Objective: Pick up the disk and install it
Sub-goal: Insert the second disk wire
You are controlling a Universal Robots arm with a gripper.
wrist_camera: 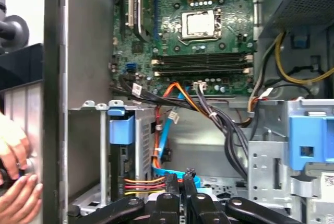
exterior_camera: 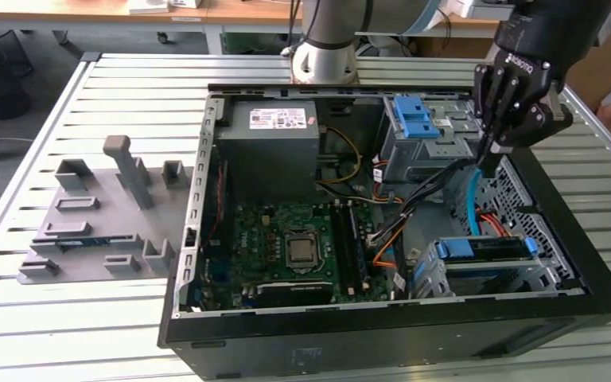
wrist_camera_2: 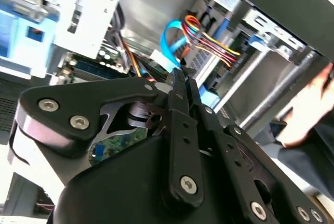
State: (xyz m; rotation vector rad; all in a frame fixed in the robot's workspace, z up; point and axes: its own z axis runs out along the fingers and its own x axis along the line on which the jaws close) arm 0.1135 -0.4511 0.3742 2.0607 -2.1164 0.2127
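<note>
Disk position: disk (exterior_camera: 483, 249) stands on its edge in the lower drive cage (exterior_camera: 544, 274), at the case corner nearest the camera on the exterior view's right. Looks seated rather than loose, though I can't confirm it is fully home.
Disk axis: long side runs across the exterior view, left to right. The blue bracket frames it along the top edge and both ends.
Bracket tab: blue end piece (wrist_camera: 121, 128) sits at the cage mouth in the first wrist view, with yellow and red power leads (wrist_camera: 146, 183) running in just below it.
Tool vs disk: tool (exterior_camera: 488, 163) hangs above the case interior, well apart from the disk. It is deeper into the case than the disk and clearly higher, so the disk is down and toward the camera from the tips.
Tool state: fingers (wrist_camera_2: 180, 96) pressed together, tips pointing down. Nothing visibly pinched between them.
Tool neighbours: blue data cable (wrist_camera: 159, 145) runs just beside the tips in the first wrist view. I can't tell whether they touch.
Tool corridor: tool sits between the upper drive cage (exterior_camera: 433, 147) with its blue latch (exterior_camera: 417, 119) and the case's right wall (exterior_camera: 560, 199).
Case: open tower (exterior_camera: 391, 350) lying on its side, motherboard (exterior_camera: 295, 239) and power supply (exterior_camera: 274, 135) on the exterior view's left of the cages.
Surface: slatted metal surface (exterior_camera: 93, 87) carries the case and a grey fixture plate (exterior_camera: 93, 215).
Person: a hand (wrist_camera: 15, 172) rests at the outside of the case wall, near the disk's cage.
</note>
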